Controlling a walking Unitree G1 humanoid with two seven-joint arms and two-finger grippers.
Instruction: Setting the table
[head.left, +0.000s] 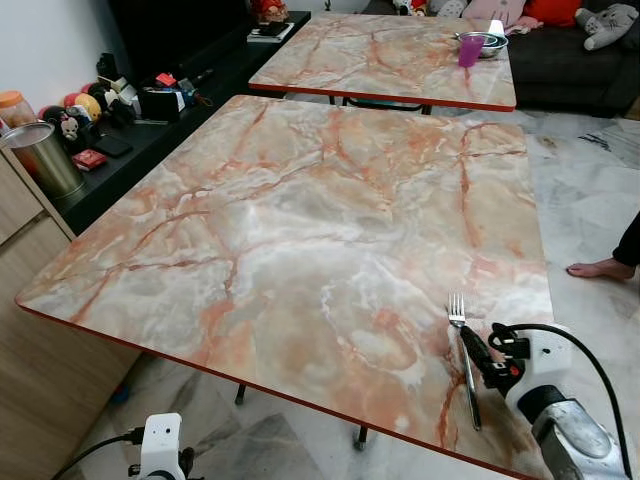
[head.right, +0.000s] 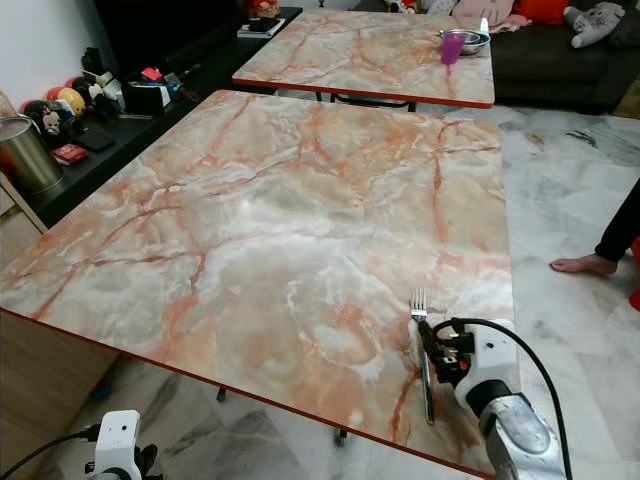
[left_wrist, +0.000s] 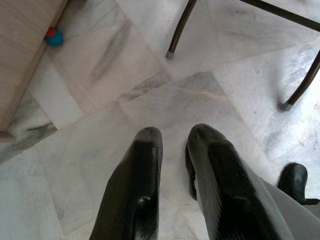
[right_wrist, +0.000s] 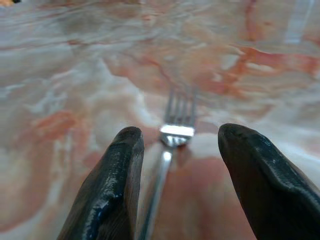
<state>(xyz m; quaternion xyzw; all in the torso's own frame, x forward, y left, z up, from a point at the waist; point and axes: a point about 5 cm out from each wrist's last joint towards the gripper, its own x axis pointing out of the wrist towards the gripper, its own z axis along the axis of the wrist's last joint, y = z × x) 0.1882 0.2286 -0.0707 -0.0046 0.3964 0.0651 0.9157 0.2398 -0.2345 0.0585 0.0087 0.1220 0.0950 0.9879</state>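
From the left eye view, a fork (head.left: 464, 358) lies flat on the near right corner of the big marble-patterned table (head.left: 290, 230), tines pointing away toward the far side. The right gripper (head.left: 476, 352) sits low over the fork's handle. A second table (head.left: 390, 55) stands farther back with a purple cup (head.left: 470, 49) and a metal bowl (head.left: 486, 42) at its far right. A steel canister (head.left: 45, 158) stands on the dark sideboard (head.left: 150, 135) to the left, and a person's bare foot (head.left: 602, 268) rests on the floor at the right.

The right eye view shows the same layout, the fork just beside the table's near edge.

In the left wrist view, the left gripper (left_wrist: 172, 150) hangs over the marble floor (left_wrist: 125, 100), its 2 fingers slightly apart around nothing.

In the right wrist view, the 2 fingers (right_wrist: 112, 190) stand wide apart, one on each side of the fork handle, not touching it.
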